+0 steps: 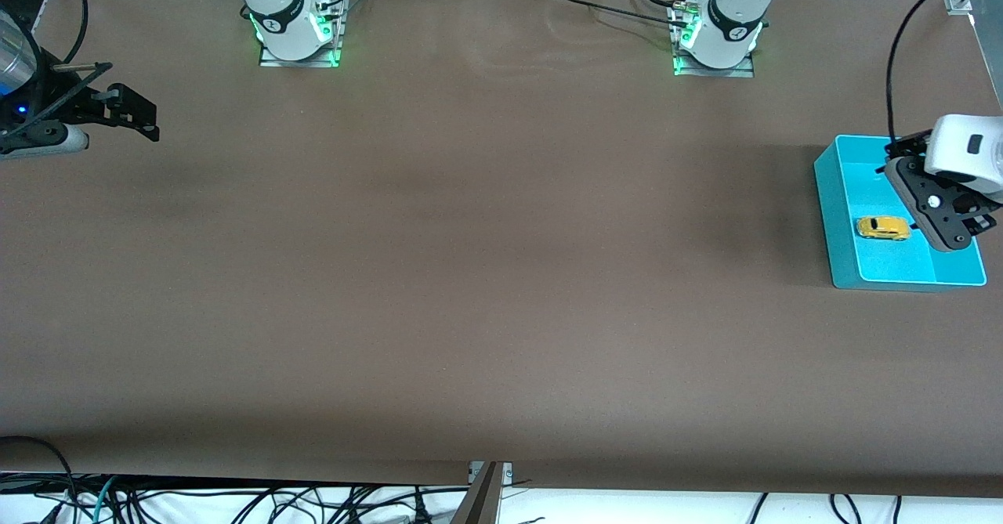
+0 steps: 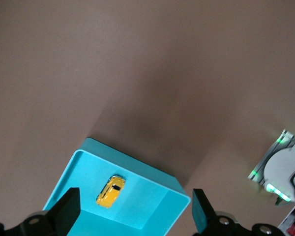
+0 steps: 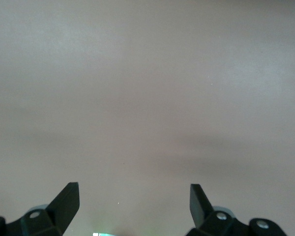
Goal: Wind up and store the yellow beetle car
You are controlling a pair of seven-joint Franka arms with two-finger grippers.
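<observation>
left end effector [image 1: 952,230] open over bin [image 1: 838,195], partly cut off | car [image 1: 883,228] in bin | right end effector [image 1: 129,113] open, waiting | wheels probably down | brown surface [image 1: 470,273]

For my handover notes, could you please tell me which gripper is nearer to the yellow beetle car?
Left. The left gripper hangs over the teal bin holding the yellow beetle car; the right gripper waits at the right arm's end of the table.

The surface [image 1: 470,273] is a wide brown sheet, plain and slightly rippled near the robots' bases. Directly on it sits one turquoise bin [image 1: 834,218] at the left arm's end, with both arms' base plates along its edge.
</observation>
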